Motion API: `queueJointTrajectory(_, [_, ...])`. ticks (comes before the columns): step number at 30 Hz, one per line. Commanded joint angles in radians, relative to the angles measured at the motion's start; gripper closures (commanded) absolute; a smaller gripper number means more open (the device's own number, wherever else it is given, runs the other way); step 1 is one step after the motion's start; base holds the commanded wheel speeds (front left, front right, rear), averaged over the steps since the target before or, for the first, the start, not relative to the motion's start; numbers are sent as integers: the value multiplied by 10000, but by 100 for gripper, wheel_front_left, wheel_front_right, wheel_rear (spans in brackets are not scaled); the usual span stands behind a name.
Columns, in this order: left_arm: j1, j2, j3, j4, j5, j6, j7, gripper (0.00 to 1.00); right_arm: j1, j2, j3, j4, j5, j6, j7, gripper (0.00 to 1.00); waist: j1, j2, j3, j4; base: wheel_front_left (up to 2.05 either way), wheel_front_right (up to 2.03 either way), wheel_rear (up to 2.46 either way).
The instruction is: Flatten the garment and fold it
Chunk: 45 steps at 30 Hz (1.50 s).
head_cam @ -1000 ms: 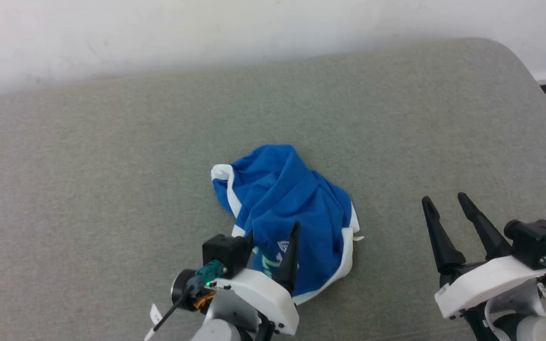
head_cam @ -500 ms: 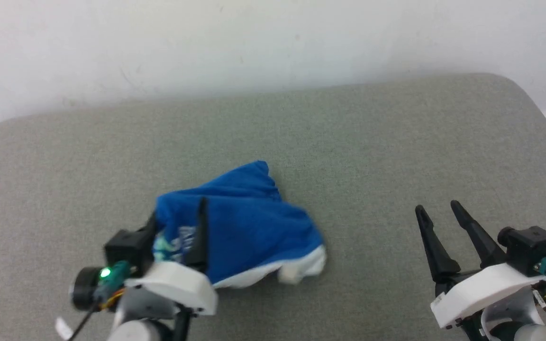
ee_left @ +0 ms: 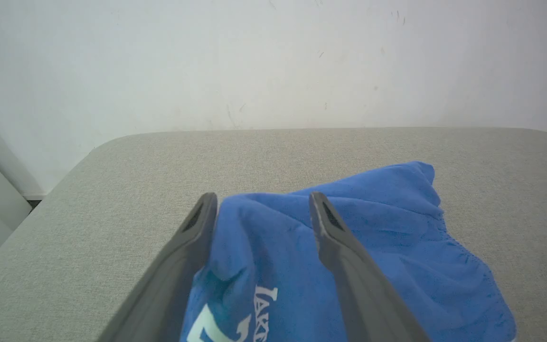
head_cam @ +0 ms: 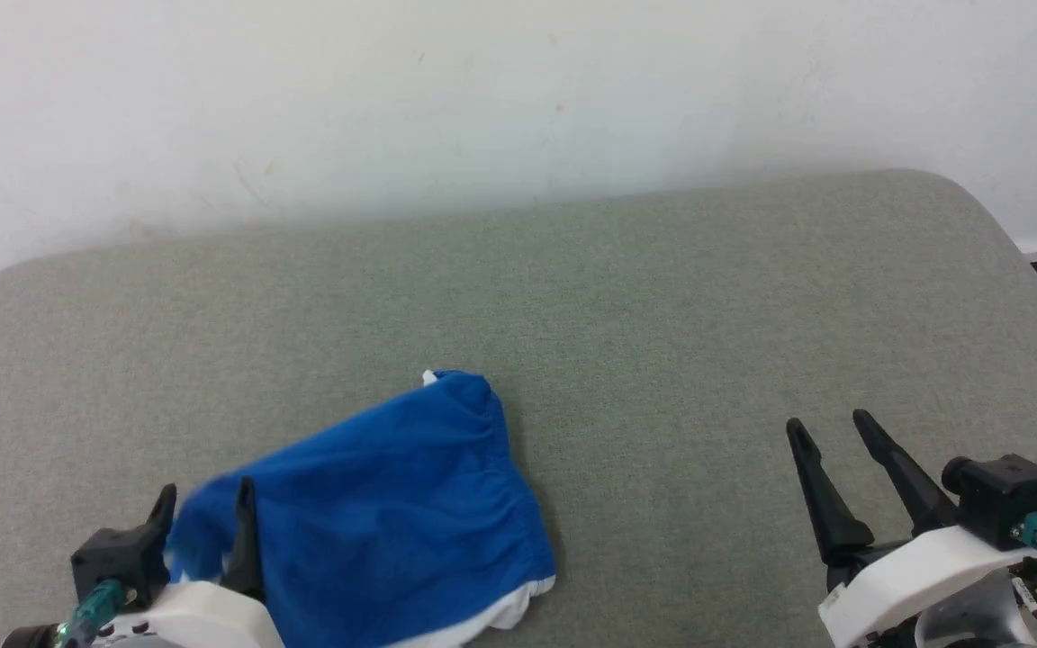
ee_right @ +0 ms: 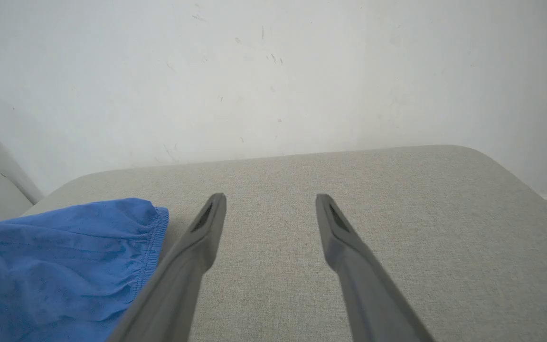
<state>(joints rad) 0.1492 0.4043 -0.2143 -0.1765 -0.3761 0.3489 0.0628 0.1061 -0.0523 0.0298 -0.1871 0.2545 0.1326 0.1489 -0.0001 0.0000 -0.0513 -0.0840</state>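
1. My left gripper (head_cam: 206,488) sits at the near-left corner of the grey cushion top (head_cam: 662,315). Its two fingers stand wide apart, with the blue cloth lying between them. The tips pinch nothing. Lower down the cloth hides the fingers, so I cannot tell whether any of it is caught there.
2. My right gripper (head_cam: 827,421) hovers over the near-right part of the cushion top, fingers spread wide and empty, with bare grey fabric ahead of them.
3. The blue basketball shorts (head_cam: 392,504) lie at the near-left of the cushion top, well apart from my right gripper. They run from my left fingers toward the cushion's middle.
4. I judge the flattening only partly done. The shorts look broader than a heap, but they are wrinkled and bunched at the gathered edge. The white trim (head_cam: 509,612) curls under at the cushion's near edge. The white print (ee_left: 264,308) is creased between my left fingers.
5. No fold has been made yet.
6. What is left, as I see it, is to take two corners with both grippers, spread the shorts flat nearer the cushion's middle, then fold them.
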Motion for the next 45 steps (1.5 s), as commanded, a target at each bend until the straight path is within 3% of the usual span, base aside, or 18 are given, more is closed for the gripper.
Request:
queueJointTrajectory(1, [157, 96, 121, -169, -88, 34, -16, 0, 103, 20, -11, -81, 7, -19, 15, 0, 1, 0, -15, 21, 0, 0, 0])
queueJointTrajectory(14, [154, 41, 278, -799, -299, -73, -590, 0, 71, 20, 172, -58, 132, -19, 90, 0, 1, 0, 43, 411, 0, 0, 0])
queueJointTrajectory(19, [55, -6, 241, -830, -323, -93, -664, 0, -160, 20, 762, 333, 203, -19, 744, 0, 1, 0, 90, 558, 0, 0, 0])
queueJointTrajectory(23, [-138, -77, 134, -862, -304, -138, -747, 0, -803, -30, 1838, 1075, 330, -19, 2062, 0, 1, 0, 236, 787, 0, 0, 0])
queueJointTrajectory(34, [-896, -379, -272, -711, -167, -277, -1048, 0, -3075, -747, 4314, 3695, 2335, -19, 5155, 0, 1, 0, 863, 1484, 0, 0, 0])
queueJointTrajectory(38, [-1215, -537, -429, -658, -129, -330, -1185, 0, -4003, -985, 4838, 4773, 2487, -19, 5382, 0, 1, 0, 1243, 1692, 0, 0, 0])
queueJointTrajectory(45, [-1602, -729, -610, -535, -118, -425, -1415, 0, -5196, -849, 6047, 6546, 3198, -19, 5271, 0, 1, 0, 1793, 1941, 0, 0, 0])
